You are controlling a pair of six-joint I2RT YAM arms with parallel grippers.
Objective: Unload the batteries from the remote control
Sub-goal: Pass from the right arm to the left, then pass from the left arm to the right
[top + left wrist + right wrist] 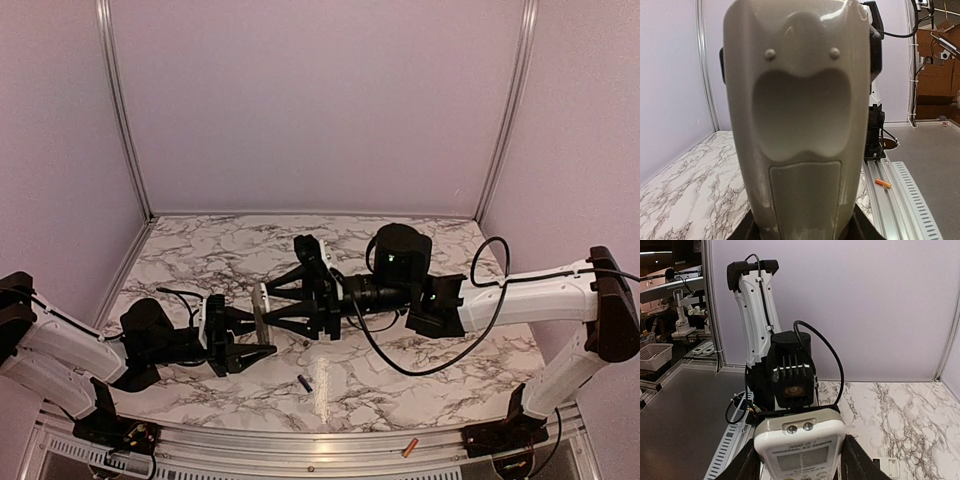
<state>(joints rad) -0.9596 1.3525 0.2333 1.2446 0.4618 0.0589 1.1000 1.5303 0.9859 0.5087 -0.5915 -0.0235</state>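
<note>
One dark battery (305, 382) is seen lying on the marble table (200, 260), near its front edge and apart from both arms. An orange battery (409, 447) is seen resting on the metal rail (300, 452) that runs along the near edge, close to the right arm's base; it is also picked up by the left wrist camera, well off to the side of the remote (262, 315). The remote is held above the middle of the table, between the two arms. From above it is seen edge-on as a thin grey bar. The left gripper (258, 335) is closed on the remote: the grey back fills the left wrist view, and the dark fingers (746, 229) are pressed against its lower sides. The right gripper (272, 308) is likewise clamped on the remote from the opposite side, where the screen and printed label face the right wrist camera. Whether any cells are inside the remote cannot be told.
</note>
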